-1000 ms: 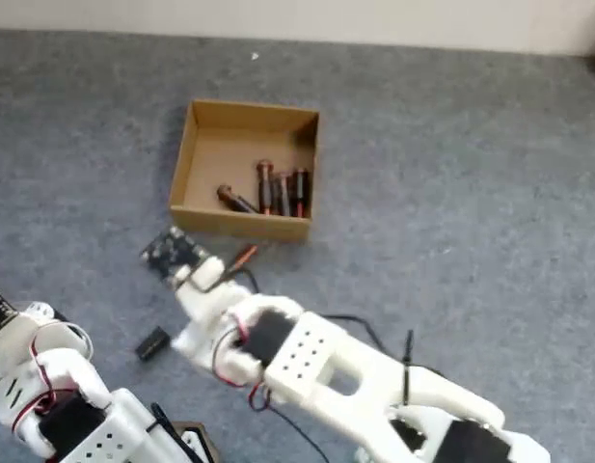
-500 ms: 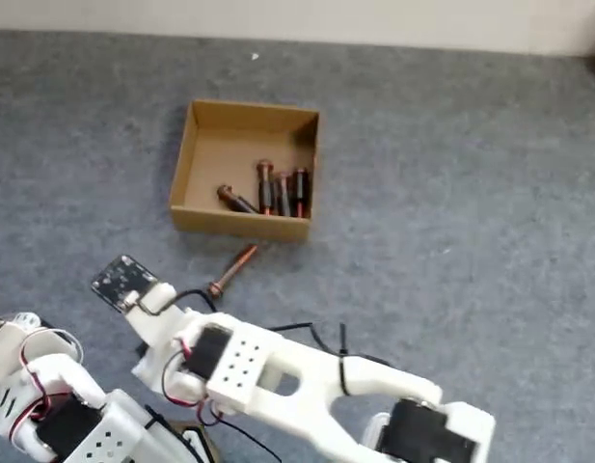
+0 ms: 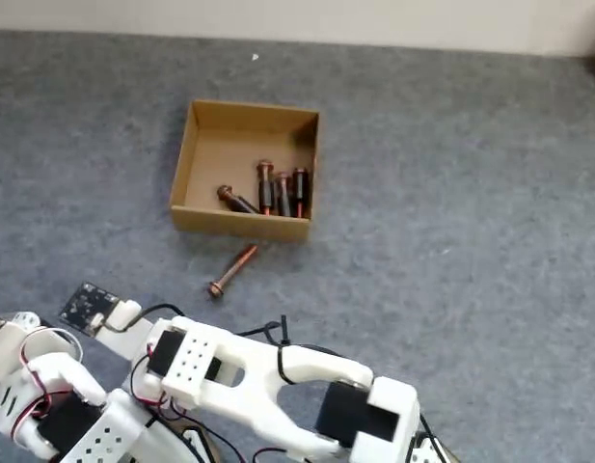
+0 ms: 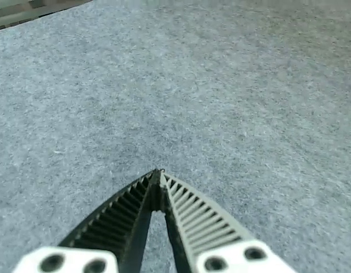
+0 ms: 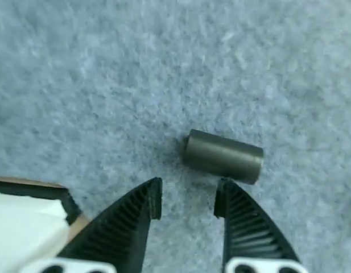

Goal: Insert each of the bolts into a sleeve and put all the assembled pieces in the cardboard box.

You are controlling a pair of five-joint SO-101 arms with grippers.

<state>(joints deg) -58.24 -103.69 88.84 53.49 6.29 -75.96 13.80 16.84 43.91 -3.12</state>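
Observation:
The cardboard box (image 3: 186, 164) sits at the back of the grey carpet and holds several assembled bolt-and-sleeve pieces (image 3: 278, 191). One loose copper bolt (image 3: 231, 270) lies on the carpet just in front of the box. A dark sleeve (image 5: 223, 156) lies on its side in the right wrist view, just beyond the tips of my open right gripper (image 5: 188, 198), untouched. The right arm (image 3: 229, 367) stretches to the near left and covers the sleeve in the high view. My left gripper (image 4: 159, 175) is shut on nothing above bare carpet. The left arm (image 3: 37, 386) rests at the near-left corner.
The two arms crowd the near-left corner, close together. A brown and white object (image 5: 27, 205) lies beside the right gripper. Open carpet spreads to the right of the box and across the far side.
The right arm has swung from the box's front, beside the loose bolt, back toward the near left, over where the sleeve lay. The bolt stayed put. The left arm barely shifted.

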